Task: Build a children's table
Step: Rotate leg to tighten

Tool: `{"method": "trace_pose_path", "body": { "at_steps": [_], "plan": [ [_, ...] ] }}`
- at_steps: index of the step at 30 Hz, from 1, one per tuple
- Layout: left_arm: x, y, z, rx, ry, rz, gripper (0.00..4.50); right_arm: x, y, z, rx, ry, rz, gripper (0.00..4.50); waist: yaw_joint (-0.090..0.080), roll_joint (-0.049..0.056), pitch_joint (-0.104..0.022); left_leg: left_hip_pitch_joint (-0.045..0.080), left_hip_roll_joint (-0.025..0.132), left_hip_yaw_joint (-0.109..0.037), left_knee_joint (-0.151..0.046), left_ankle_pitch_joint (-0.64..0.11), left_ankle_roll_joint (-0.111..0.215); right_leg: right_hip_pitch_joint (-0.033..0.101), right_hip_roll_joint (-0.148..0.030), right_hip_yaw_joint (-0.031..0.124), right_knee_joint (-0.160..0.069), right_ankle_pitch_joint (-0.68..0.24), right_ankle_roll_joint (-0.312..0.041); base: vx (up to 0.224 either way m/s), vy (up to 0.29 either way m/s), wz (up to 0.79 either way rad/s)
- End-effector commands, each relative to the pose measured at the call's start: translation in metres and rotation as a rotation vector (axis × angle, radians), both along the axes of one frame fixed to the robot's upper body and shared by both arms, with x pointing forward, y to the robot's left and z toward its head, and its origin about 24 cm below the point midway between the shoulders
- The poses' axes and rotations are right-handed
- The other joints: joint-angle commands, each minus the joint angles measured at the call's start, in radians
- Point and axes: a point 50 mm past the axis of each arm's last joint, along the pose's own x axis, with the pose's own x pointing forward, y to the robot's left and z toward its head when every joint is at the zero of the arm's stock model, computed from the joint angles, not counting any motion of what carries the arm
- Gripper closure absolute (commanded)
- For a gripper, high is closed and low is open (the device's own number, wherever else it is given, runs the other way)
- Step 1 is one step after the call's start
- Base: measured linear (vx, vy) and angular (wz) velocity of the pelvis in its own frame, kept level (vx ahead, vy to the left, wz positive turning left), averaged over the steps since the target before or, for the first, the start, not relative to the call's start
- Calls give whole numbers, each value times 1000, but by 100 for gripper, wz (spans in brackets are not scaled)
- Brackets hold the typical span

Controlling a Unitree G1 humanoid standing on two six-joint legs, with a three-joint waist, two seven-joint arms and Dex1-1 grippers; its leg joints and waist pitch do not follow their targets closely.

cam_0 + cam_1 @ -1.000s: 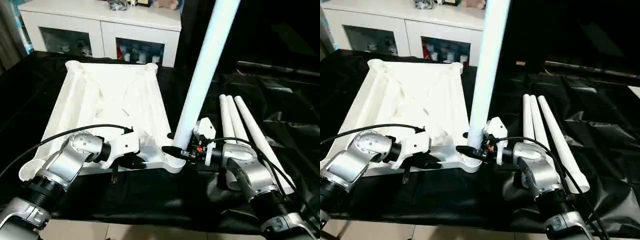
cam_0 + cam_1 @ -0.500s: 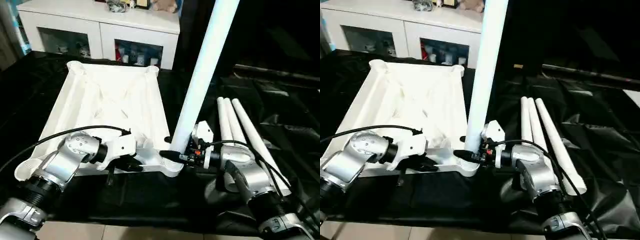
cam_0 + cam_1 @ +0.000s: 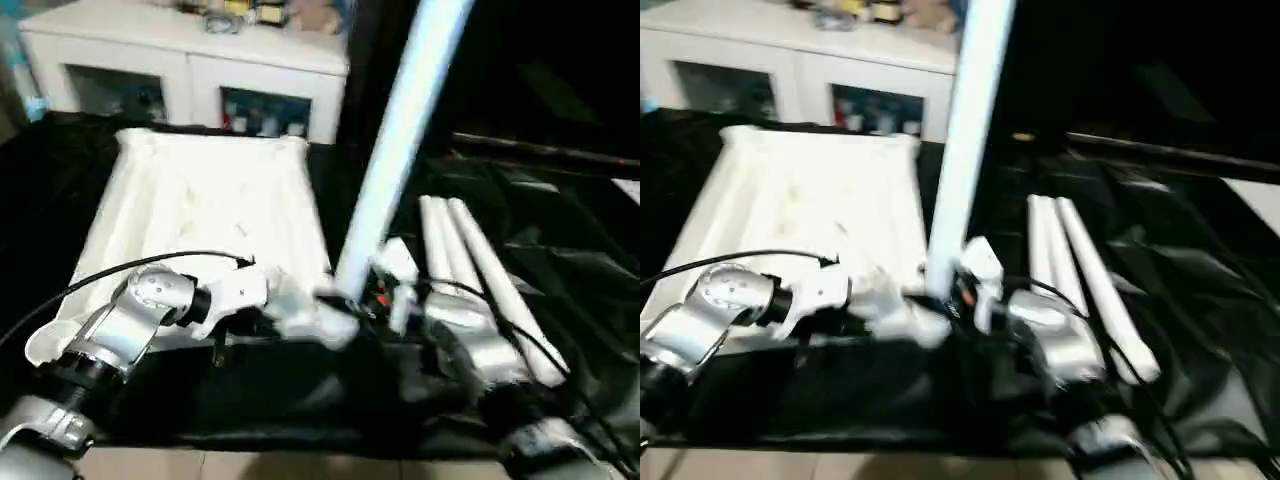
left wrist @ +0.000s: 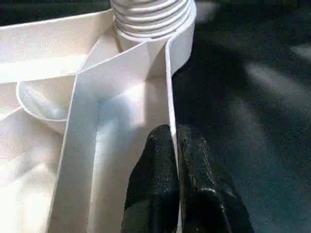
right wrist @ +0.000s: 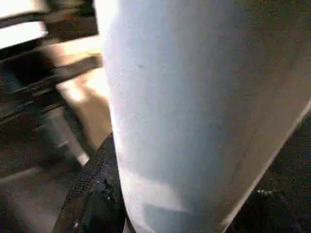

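The children's table top (image 3: 210, 200) lies upside down on the black cloth, ribbed side up. One white leg (image 3: 395, 150) stands upright in its near right corner socket (image 3: 335, 322). The leg's threaded end (image 4: 150, 19) sits in that socket. My right gripper (image 3: 358, 300) is shut on the leg just above the socket, and one black finger (image 5: 92, 194) shows against the tube (image 5: 194, 111). My left gripper (image 4: 175, 133) is shut on the thin front rim (image 4: 167, 87) of the table top, a short way left of the socket.
Three loose white legs (image 3: 470, 260) lie side by side on the black cloth to the right of the table top. A white cabinet with glass doors (image 3: 190, 70) stands behind the work table. The table's front edge (image 3: 300, 445) runs close below my arms.
The whole picture has shifted and blurred, so the camera has moved. Both grippers keep their holds and the leg stays upright in the socket.
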Motion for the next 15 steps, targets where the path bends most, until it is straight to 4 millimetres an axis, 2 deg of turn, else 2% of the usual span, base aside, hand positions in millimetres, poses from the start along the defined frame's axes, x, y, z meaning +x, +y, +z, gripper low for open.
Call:
{"method": "trace_pose_path", "body": {
  "at_steps": [1, 2, 3, 4, 5, 6, 7, 8, 9, 10, 11, 12, 13, 15],
  "plan": [
    [2, -10, -1, 1, -9, 3, 450, -11, -34, -47, -191, 183, -193, 259, -13, 53, -10, -19, 64, -31, -159, -883, -60, 38, -48, 5, -28, -502, -59, -102, 42, -9],
    [4, -11, -1, -9, -20, 43, 450, -7, -34, -48, -194, 185, -246, 259, 25, 60, -11, -85, 69, 0, -215, -970, -65, 84, -32, 20, 121, -212, -88, -89, -8, 13],
    [6, -14, -1, -24, -20, 100, 450, -2, -32, -48, -207, 182, -317, 259, 43, 24, -14, -34, 51, 32, -211, -893, -38, 33, -32, 70, 128, -295, -67, -89, -8, 13],
    [7, -16, -1, -32, -19, 138, 450, 2, -31, -47, -217, 180, -365, 259, 34, -45, -21, 45, -4, 20, -24, -584, -51, -70, -121, 95, -66, -884, -19, 1, -95, 3],
    [9, -18, -1, -28, -19, 193, 450, 6, -28, -47, -214, 185, -419, 259, 34, -45, -21, 45, -4, 20, -24, -584, -51, -70, -121, 95, -66, -884, -19, -15, -84, -37],
    [9, -18, -2, -23, -19, 225, 450, 8, -26, -46, -211, 188, -447, 259, 45, -18, -19, -14, 2, 2, 37, -198, -24, -22, -203, 114, -101, -1064, -2, -15, -84, -37],
    [10, -19, -2, -16, -20, 248, 450, 9, -25, -46, -210, 191, -463, 259, 46, -12, -21, -46, 11, -3, -9, -198, -36, 6, -179, 97, -78, -966, -14, 9, 11, -47],
    [11, -19, -2, -9, -22, 272, 450, 10, -24, -46, -210, 194, -481, 259, 41, 5, -33, -72, 26, -9, -74, -267, -78, 19, -109, 71, -25, -664, -44, 26, 18, -25],
    [15, -21, -2, 17, -36, 405, 450, 16, -16, -44, -186, 220, -547, 259, 41, 7, -45, -46, 35, -8, -80, -315, -94, 6, -90, 77, -2, -430, -94, 26, 18, -25],
    [15, -23, 0, 18, -35, 476, 450, 18, -11, -43, -176, 233, -575, 259, 43, 2, -40, -23, 36, 3, -82, -331, -77, -10, -88, 86, -2, -324, -150, 0, 0, 0],
    [15, -28, 2, 12, -37, 531, 450, 20, -5, -41, -161, 248, -596, 259, 46, -1, -31, -23, 33, 7, -84, -359, -68, -13, -88, 88, -8, -366, -155, 0, 0, 0],
    [13, -33, 5, 4, -38, 563, 450, 22, 1, -40, -151, 257, -607, 259, 44, 3, -23, -11, 31, 12, -78, -439, -70, -28, -96, 89, -28, -512, -133, 0, 0, 0],
    [10, -39, 8, -9, -35, 577, 450, 23, 8, -38, -139, 268, -608, 259, 44, -5, -22, -21, 25, 6, -79, -469, -68, -19, -100, 81, -37, -619, -86, 0, 0, 0],
    [4, -50, 14, -34, -26, 576, 450, 24, 18, -35, -130, 272, -598, 259, 42, -4, -24, -31, 25, -2, -84, -482, -71, -11, -103, 74, -44, -672, -49, -1, 15, -19]
  ]
}}
